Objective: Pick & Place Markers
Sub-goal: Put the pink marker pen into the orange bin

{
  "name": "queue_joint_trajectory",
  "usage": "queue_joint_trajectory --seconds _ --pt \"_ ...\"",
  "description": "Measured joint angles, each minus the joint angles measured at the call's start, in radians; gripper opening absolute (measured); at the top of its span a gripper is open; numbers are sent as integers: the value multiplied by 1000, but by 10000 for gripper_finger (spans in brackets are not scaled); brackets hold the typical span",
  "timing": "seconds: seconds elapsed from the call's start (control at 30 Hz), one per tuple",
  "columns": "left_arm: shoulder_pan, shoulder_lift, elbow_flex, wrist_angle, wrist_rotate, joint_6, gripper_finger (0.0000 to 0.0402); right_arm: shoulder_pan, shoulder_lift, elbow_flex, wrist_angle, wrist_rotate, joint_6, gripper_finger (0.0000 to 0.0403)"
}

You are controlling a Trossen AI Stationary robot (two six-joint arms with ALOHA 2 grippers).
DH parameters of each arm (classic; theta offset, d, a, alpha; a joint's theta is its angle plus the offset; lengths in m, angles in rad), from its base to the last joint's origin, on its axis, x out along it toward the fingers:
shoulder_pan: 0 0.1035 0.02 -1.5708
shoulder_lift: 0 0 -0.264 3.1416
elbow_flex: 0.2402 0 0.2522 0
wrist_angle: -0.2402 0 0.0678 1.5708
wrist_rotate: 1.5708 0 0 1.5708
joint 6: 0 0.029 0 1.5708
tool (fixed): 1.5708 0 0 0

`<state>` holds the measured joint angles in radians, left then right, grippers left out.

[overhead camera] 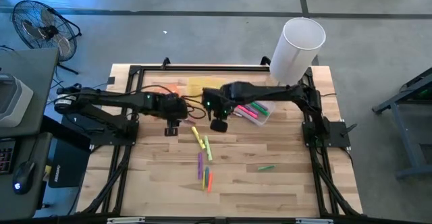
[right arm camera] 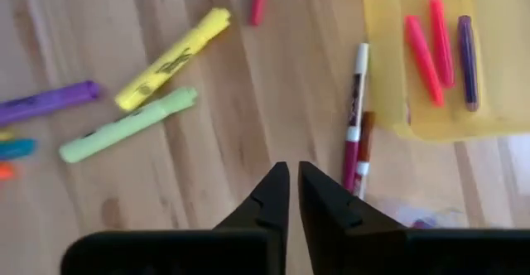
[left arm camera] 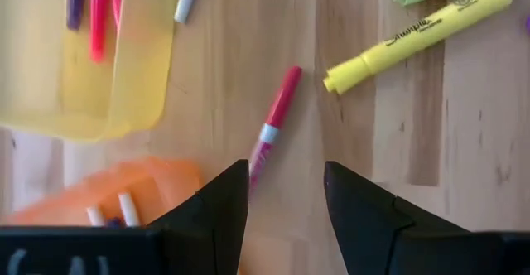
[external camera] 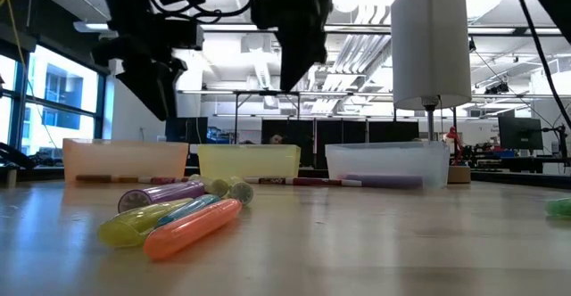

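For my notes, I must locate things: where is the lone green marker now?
In the high view the lone green marker lies on the bare wooden table, toward the right arm's side, apart from the cluster of markers near the middle.

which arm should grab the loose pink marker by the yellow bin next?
Left, probably. The left gripper is open with the pink marker lined up just ahead of its jaws. The right gripper is nearly shut, and that marker sits farther from it.

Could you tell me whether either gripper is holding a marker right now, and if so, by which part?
Nothing is held. The left gripper is open above a pink marker lying on the table; the right gripper is nearly shut, with nothing between its fingers.
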<state>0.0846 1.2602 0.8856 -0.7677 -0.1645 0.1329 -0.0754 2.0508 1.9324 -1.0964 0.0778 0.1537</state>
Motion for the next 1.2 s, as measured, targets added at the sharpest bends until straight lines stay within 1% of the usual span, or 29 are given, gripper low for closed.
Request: queue_joint_trajectory --seconds 0.13,0.23,0.3,0.33,0.4,0.47,0.57,0.63,0.7,0.8,0.93,1.07,1.2 --pt "51 0 0 21 36 104 154 60 -13 0 -47 85 62 3" --pt "77 0 0 18 46 154 154 101 -15 -1 -82 147 111 2" --pt "82 0 0 19 46 184 154 128 -29 -50 -61 169 139 1" --pt "82 0 0 22 48 198 154 138 -50 -104 -28 169 155 1" --pt "79 0 0 31 53 215 154 157 -122 -259 85 152 209 1" --pt "78 0 0 48 68 228 154 172 -229 -449 239 129 297 1" --pt "79 1 0 74 109 254 154 206 -412 -721 499 137 433 1" --pt "79 14 0 89 122 284 154 244 -525 -873 654 190 496 0" --pt "79 43 0 97 134 308 154 287 -623 -995 776 265 518 0" --pt "79 91 0 99 143 338 154 346 -747 -1126 872 360 523 0" --pt "79 168 -1 107 113 370 154 404 -864 -1227 924 446 595 0" --pt "79 230 -1 122 100 402 154 426 -931 -1270 930 478 609 0" --pt "84 288 -1 121 95 428 154 415 -953 -1275 922 480 605 0"
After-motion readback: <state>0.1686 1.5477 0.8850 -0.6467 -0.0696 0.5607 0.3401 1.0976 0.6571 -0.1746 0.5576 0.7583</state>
